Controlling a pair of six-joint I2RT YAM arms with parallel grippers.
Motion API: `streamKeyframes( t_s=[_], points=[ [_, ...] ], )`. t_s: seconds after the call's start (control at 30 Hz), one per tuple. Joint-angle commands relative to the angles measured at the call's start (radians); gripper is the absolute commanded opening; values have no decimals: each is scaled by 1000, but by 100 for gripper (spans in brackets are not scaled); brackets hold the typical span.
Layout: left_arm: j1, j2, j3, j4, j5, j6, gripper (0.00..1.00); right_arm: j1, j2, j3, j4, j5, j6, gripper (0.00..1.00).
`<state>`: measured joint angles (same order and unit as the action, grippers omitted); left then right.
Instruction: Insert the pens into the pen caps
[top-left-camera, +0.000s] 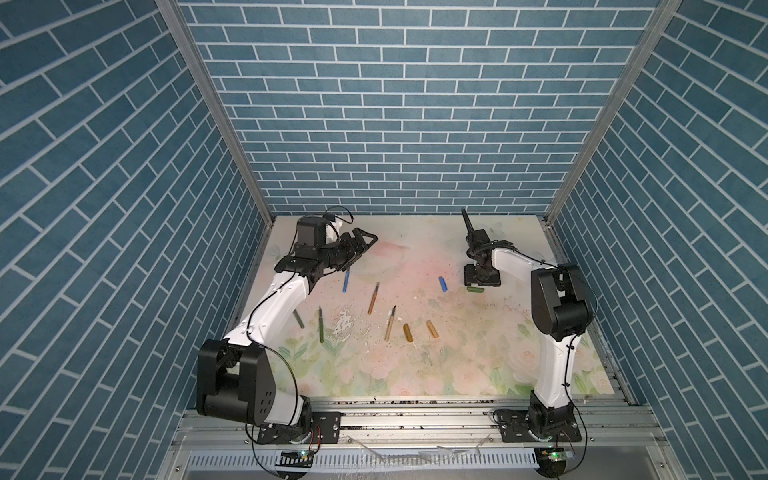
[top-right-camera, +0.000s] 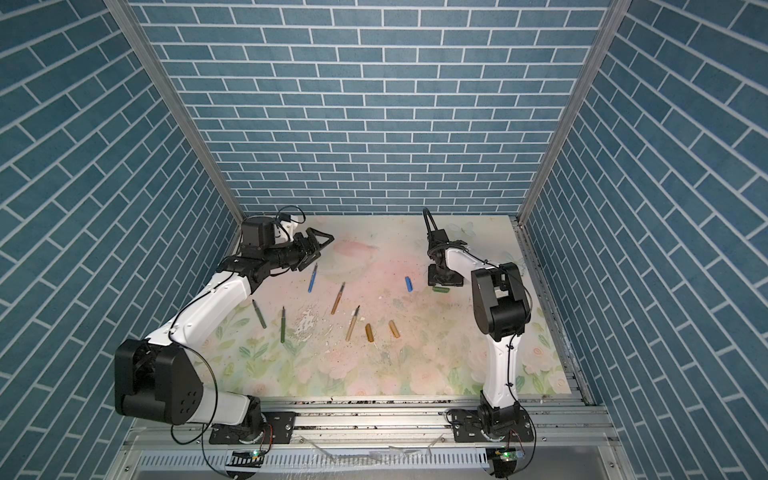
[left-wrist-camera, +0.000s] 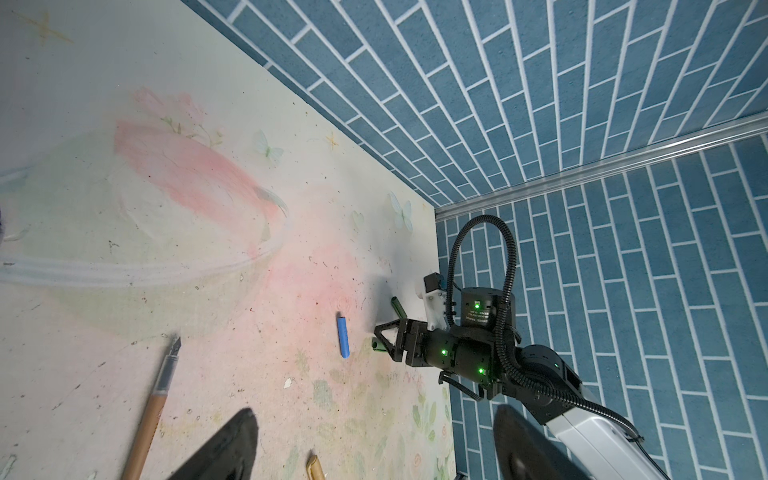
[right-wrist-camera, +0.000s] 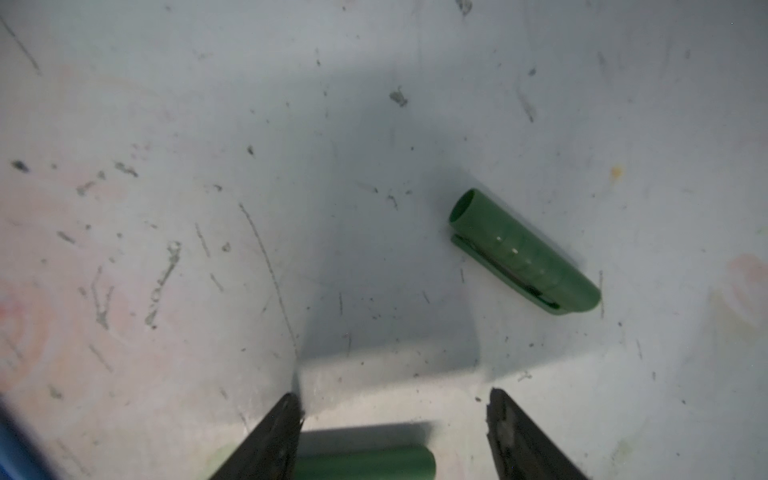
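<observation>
By R gripper (right-wrist-camera: 393, 399), green cap (right-wrist-camera: 368, 463) (2nd cap (right-wrist-camera: 525, 253) beside)

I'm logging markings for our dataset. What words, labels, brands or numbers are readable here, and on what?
No text is readable.
A sticker on the right arm's wrist motor: print too small to read.
The green pen cap in the right wrist view: no lettering shows.

Five uncapped pens (top-left-camera: 373, 300), blue, green and golden-brown, lay flat left of the blue cap (top-left-camera: 443, 284); amber caps (top-left-camera: 409, 333) lay before it, green caps (left-wrist-camera: 397, 305) right.
</observation>
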<state>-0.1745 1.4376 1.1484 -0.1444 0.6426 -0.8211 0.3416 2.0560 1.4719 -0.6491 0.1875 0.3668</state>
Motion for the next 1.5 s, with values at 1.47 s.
streamKeyframes(
  t_s=[1.47],
  points=[
    [1,-179,27,-490,-479,314,76,-18,-586,-501,307,-234,98,39]
  ],
)
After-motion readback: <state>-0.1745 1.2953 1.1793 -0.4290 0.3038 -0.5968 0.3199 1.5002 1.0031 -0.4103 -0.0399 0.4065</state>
